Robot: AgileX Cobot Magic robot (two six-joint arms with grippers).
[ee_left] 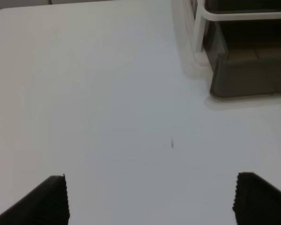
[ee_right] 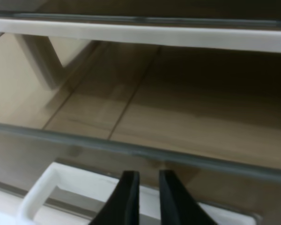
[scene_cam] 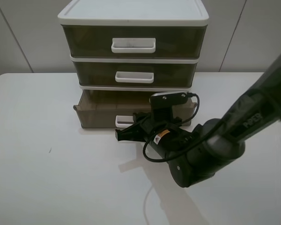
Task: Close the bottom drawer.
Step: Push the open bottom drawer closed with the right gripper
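Observation:
The bottom drawer [scene_cam: 98, 115] of smoky brown plastic stands pulled out from the white-framed cabinet [scene_cam: 133, 18]. Its white loop handle [scene_cam: 122, 122] is partly hidden by my right gripper [scene_cam: 136, 120]. In the right wrist view the right gripper [ee_right: 149, 176] has its two black fingers [ee_right: 126, 197] almost together, holding nothing, their tips at the drawer's front wall [ee_right: 131, 150] just above the handle [ee_right: 47, 185]. The drawer is empty inside. My left gripper [ee_left: 150, 180] is open and empty above the bare table, with a corner of the drawer [ee_left: 253, 75] ahead of it.
The two upper drawers [scene_cam: 133, 44] [scene_cam: 135, 75] are shut. The white table [scene_cam: 47, 154] spreads in front and to both sides of the cabinet. A grey wall stands behind. The right arm [scene_cam: 210, 150] reaches in from the right.

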